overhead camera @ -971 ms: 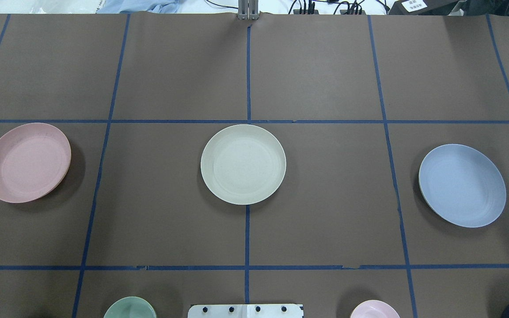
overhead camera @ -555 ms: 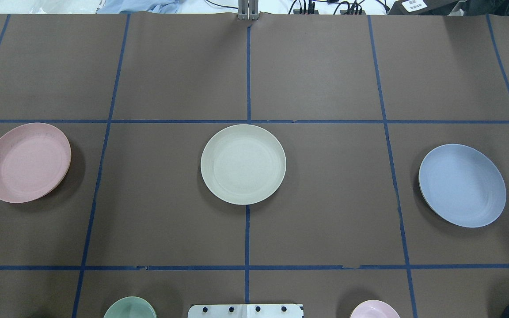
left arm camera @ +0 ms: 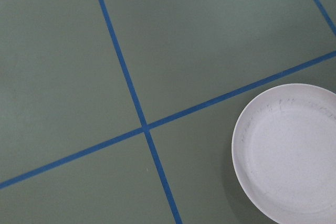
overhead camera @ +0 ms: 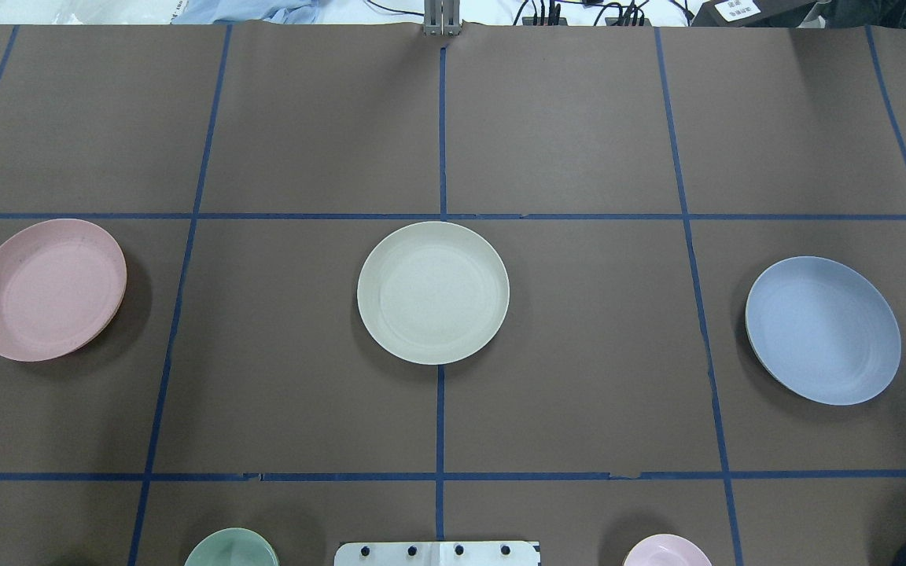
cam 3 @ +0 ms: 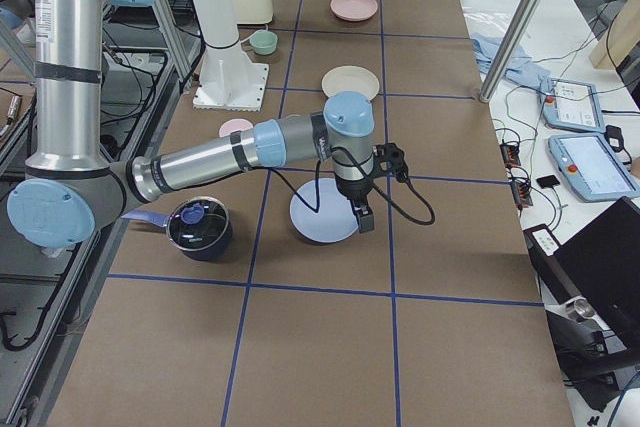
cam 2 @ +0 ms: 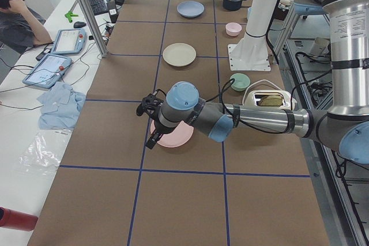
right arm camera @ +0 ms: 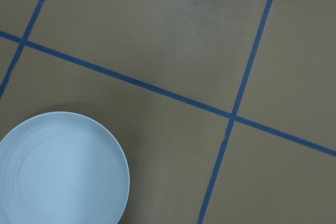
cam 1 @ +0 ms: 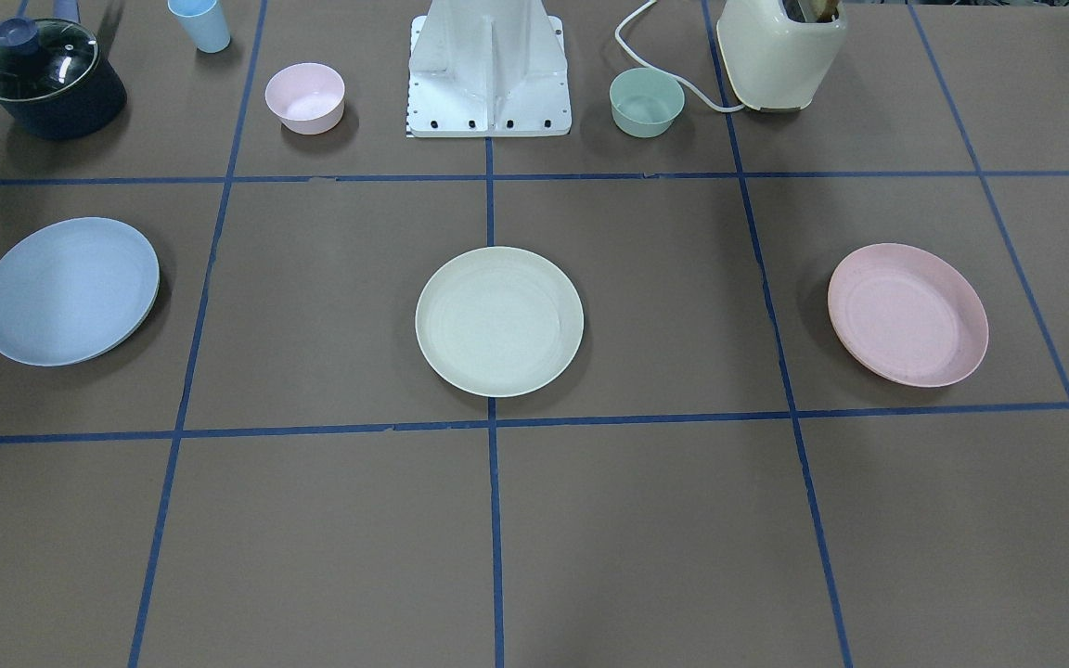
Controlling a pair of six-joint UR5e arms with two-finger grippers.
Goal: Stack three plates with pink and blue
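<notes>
Frontally, you had the cream plate (cam 1: pixel 498 321) centred, with the blue plate (cam 1: pixel 69 290) and pink plate (cam 1: pixel 908 314) well apart on either side, unstacked. From the left end, the left gripper (cam 2: pixel 153 140) hung above the pink plate. From the right end, the right gripper (cam 3: pixel 364 222) hung above the blue plate. You could not tell whether either was open or closed. The plates looked rigid, light and smooth, so pinch them at the low rim.

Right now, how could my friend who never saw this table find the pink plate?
Look at the brown table with blue tape lines, along its middle row of squares. The pink plate lies at that row's end on the robot's left, with the cream plate in the centre. It is wide and shallow, unlike the deep pink bowl near the robot's base.
</notes>
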